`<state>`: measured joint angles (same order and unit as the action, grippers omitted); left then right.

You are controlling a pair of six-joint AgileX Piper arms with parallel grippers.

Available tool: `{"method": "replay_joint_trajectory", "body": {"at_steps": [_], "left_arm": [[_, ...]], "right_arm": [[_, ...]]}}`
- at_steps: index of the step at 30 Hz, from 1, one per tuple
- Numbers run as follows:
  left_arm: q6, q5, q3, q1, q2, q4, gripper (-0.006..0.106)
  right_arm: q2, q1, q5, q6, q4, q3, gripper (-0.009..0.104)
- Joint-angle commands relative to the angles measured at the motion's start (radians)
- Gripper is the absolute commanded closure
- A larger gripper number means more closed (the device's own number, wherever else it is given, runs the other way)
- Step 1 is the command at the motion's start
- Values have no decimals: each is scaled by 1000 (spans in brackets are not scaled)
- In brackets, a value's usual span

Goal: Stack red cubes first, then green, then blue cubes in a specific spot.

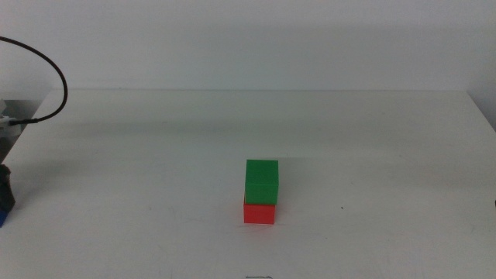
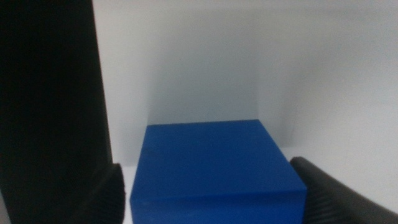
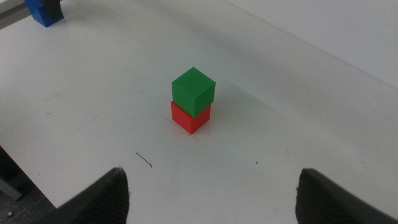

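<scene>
- Straddling the blue cube at the far left edge of the worktop, my left tool is open, one jaw on each side; contact is not visible.
- Closing off-centre could turn or push it away.
- My right tool waits open, empty, facing the stack.
- Green cube sits on red cube, slightly offset; a hard placement may topple it.
- Only a black cable lies near my path.
</scene>
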<state>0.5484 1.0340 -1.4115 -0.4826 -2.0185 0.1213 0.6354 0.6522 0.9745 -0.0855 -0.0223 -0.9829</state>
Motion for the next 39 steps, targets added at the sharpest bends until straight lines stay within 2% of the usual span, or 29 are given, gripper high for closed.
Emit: {"method": "replay_joint_trajectory", "body": {"at_steps": [1, 4, 10, 12, 15, 20, 26, 32, 39], "left_arm": [[4, -1, -28, 4, 53, 22, 21], [3, 1, -28, 4, 53, 22, 37], [-24, 63, -32, 4, 66, 32, 76], [-24, 81, -32, 4, 86, 58, 86], [-24, 114, -32, 5, 130, 104, 94], [-105, 176, -32, 67, 210, 70, 96], [-238, 242, -32, 251, 283, 9, 96], [-379, 243, -32, 455, 342, 7, 96], [-620, 244, -32, 647, 396, 7, 96]], "right_arm": [[3, -5, -73, -14, 9, -24, 13], [3, -5, -73, -14, 9, -24, 13], [3, -5, -73, -14, 9, -24, 13], [3, -5, -73, -14, 9, -24, 13], [3, -5, -73, -14, 9, -24, 13], [3, -5, -73, -14, 9, -24, 13], [3, -5, -73, -14, 9, -24, 13], [3, -5, -73, -14, 9, -24, 13], [3, -5, -73, -14, 9, -24, 13]]}}
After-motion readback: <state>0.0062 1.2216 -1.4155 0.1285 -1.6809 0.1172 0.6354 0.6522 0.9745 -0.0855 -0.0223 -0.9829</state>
